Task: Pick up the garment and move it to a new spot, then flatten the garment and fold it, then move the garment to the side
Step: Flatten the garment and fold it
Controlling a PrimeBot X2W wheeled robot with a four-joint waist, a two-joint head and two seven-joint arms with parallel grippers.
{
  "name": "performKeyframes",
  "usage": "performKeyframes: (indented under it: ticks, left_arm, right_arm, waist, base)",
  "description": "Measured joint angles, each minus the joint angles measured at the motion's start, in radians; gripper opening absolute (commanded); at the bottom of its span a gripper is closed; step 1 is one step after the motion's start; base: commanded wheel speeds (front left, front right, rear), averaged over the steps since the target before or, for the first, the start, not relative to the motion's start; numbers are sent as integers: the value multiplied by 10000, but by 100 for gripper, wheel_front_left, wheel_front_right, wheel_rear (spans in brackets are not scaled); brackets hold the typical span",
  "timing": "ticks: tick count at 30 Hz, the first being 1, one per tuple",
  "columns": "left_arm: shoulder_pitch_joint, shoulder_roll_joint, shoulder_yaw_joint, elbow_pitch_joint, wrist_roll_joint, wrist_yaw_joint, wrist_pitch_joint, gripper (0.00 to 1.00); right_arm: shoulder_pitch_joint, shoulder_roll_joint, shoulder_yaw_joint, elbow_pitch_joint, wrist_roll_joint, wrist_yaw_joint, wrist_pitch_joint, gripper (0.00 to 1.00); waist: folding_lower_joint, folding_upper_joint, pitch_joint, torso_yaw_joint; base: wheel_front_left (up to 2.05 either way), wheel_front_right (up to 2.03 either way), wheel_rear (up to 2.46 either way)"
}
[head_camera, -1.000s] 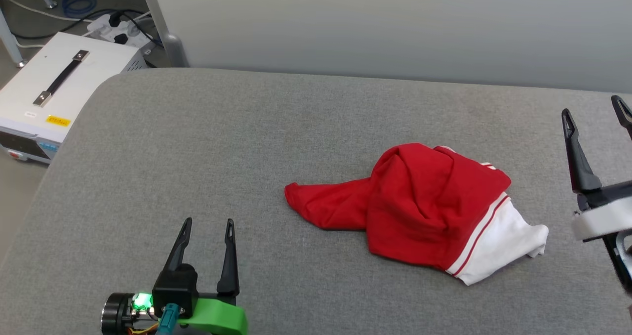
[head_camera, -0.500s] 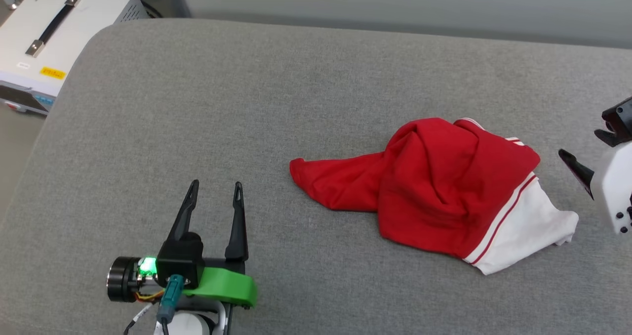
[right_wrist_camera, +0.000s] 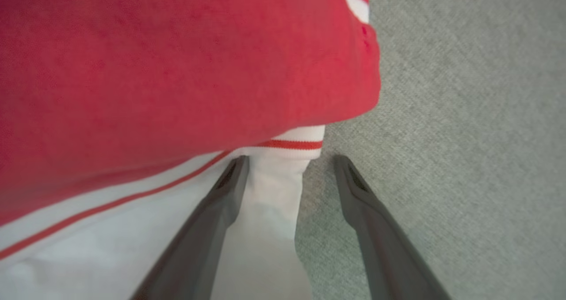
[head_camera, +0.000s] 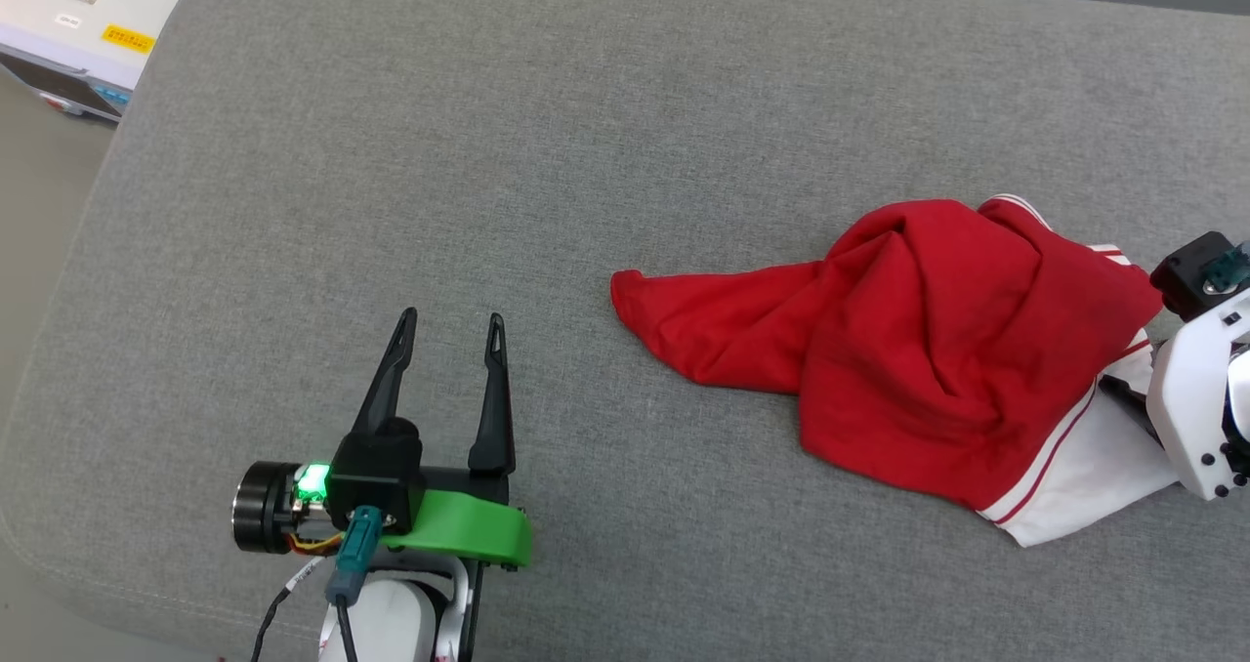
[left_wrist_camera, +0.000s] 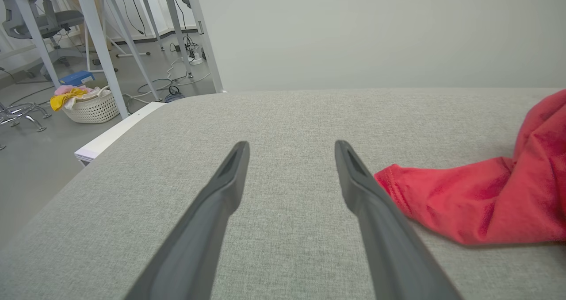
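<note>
Garment (head_camera: 918, 350) crumpled on grey cushion (head_camera: 488, 154), basket (left_wrist_camera: 93, 112) holding clothes (left_wrist_camera: 66, 98)

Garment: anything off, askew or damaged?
The garment is bunched in a crumpled heap on the grey cushion, not flat, with a white sleeve poking out beneath the red body. The right gripper, open, straddles that sleeve's edge. No tear, stain or spill visible.

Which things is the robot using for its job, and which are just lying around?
For the job:
- the red and white garment
- the right gripper, open at its white sleeve
- the left gripper, open, apart from it

Just lying about:
- the white box with a handle
- the basket on the floor
</note>
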Motion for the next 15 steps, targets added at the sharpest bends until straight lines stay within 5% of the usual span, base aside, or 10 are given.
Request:
performKeyframes:
  ticks: [2, 3, 10, 15]
  left_arm:
    - [1, -2, 15, 25, -23, 33, 2, 100]
    - [8, -2, 38, 40, -23, 81, 0, 100]
    - [88, -6, 180, 92, -19, 90, 2, 100]
    - [165, -10, 207, 75, -15, 88, 0, 100]
  right_arm:
    - [-12, -23, 100, 140, 199, -12, -255, 96]
    - [-50, -42, 186, 174, 192, -12, -499, 5]
    - [-58, 226, 31, 336, 263, 21, -2383, 0]
    - [-58, -169, -809, 84, 257, 19, -2824, 0]
  waist:
    - [0, 0, 38, 73]
    - [0, 0, 21, 81]
    - [0, 0, -315, -133]
    - [0, 1, -647, -385]
  base:
    - [0, 0, 0]
    - [0, 0, 0]
    - [0, 0, 0]
    - [0, 0, 0]
